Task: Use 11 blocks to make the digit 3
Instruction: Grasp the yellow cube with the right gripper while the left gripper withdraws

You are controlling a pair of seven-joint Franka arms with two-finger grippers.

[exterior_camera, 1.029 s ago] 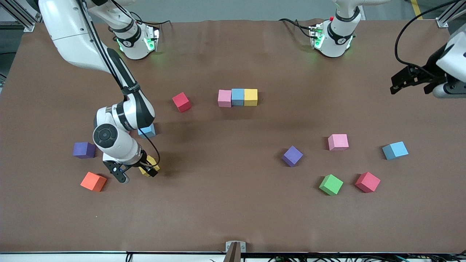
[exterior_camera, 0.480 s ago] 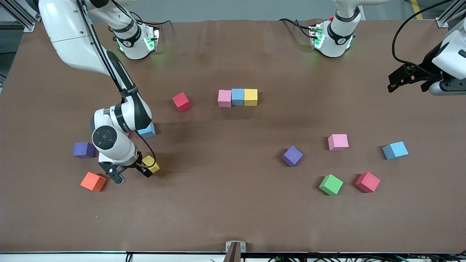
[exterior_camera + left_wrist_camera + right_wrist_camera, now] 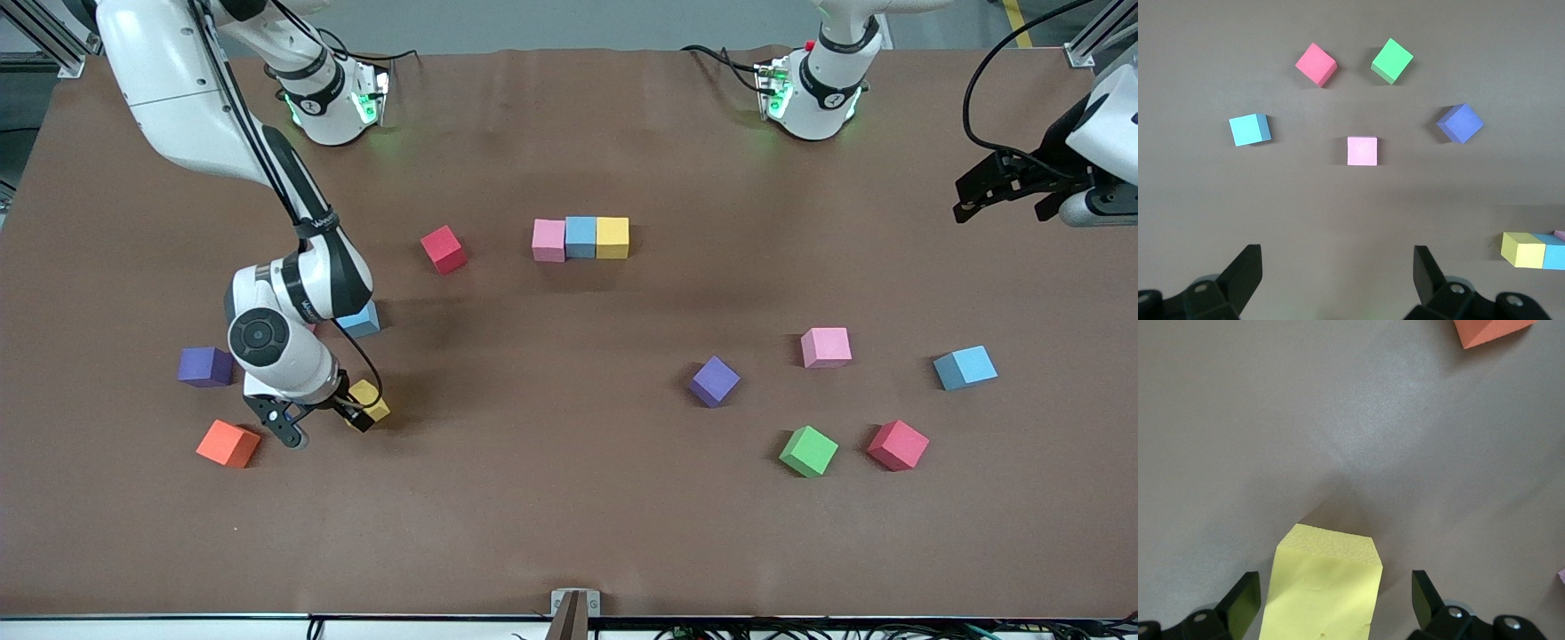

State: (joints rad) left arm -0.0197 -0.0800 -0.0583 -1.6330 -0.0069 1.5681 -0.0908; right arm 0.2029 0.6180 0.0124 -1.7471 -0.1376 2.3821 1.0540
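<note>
my right gripper point(image 3: 324, 425) is low over the desk point(image 3: 569, 524) toward the right arm's end, its fingers point(image 3: 1245, 597) spread wide on either side of a yellow block point(image 3: 1325, 587); the block sits between them, and i cannot tell whether they touch it; an orange block point(image 3: 228, 444) lies just beside, nearer the front edge, a purple block point(image 3: 205, 366) a little farther from the front camera, and a blue block point(image 3: 360, 320) shows partly under my right arm; a red block point(image 3: 443, 249) lies toward the middle, farther again; my left gripper point(image 3: 1000, 187) waits in the air over the edge at the left arm's end, wide open and holding nothing; a row of three point(image 3: 581, 238), pink, blue, yellow, touching side to side, stands in the middle of the desk toward the bases' edge; toward the left arm's end five lie well apart: a pink one point(image 3: 826, 347), a second purple point(image 3: 715, 380), green point(image 3: 808, 451), a second red point(image 3: 898, 444) and a second blue point(image 3: 965, 367).
</note>
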